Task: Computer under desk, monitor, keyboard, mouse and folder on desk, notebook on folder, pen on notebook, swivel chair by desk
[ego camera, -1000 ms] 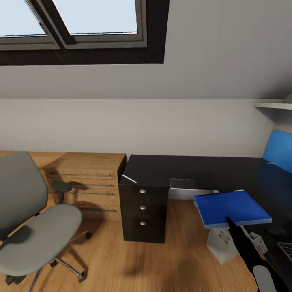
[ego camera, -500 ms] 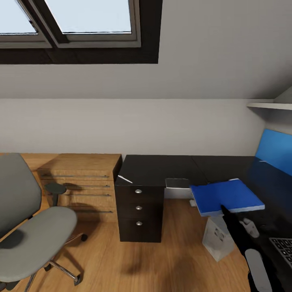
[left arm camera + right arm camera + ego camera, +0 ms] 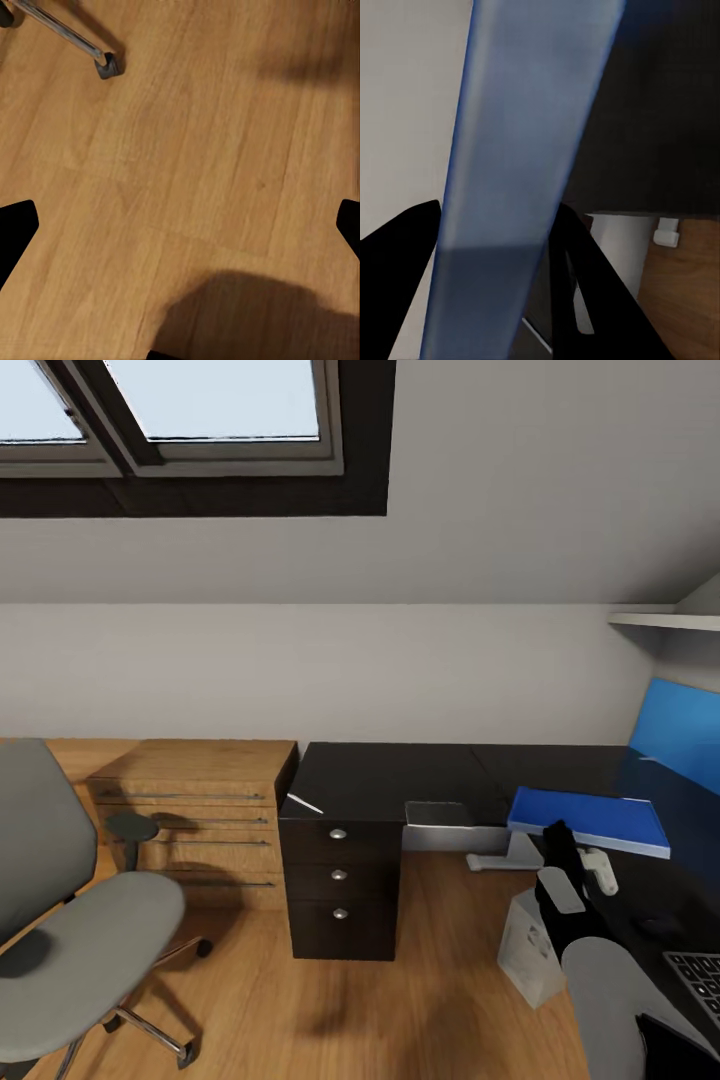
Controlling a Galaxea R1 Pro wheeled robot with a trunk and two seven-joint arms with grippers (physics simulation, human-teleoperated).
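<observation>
Head view: the right gripper (image 3: pixel 562 852) at lower right grips the blue folder (image 3: pixel 590 820) above the black desk (image 3: pixel 400 775); the swivel chair (image 3: pixel 75 950) sits lower left.

Left wrist view: the left gripper's (image 3: pixel 180 225) fingers stand apart over the wooden floor (image 3: pixel 187 135).

Right wrist view: the folder (image 3: pixel 521 150) is clamped between the dark fingers (image 3: pixel 397 247).

Illumination is rather dim and uneven, with daylight entering through the skylight (image 3: pixel 200 420) above my head camera. Soft shadows fall on the wood floor (image 3: pixel 180 150). In my right wrist view the folder (image 3: pixel 525 150) renders blurred, out of focus.
</observation>
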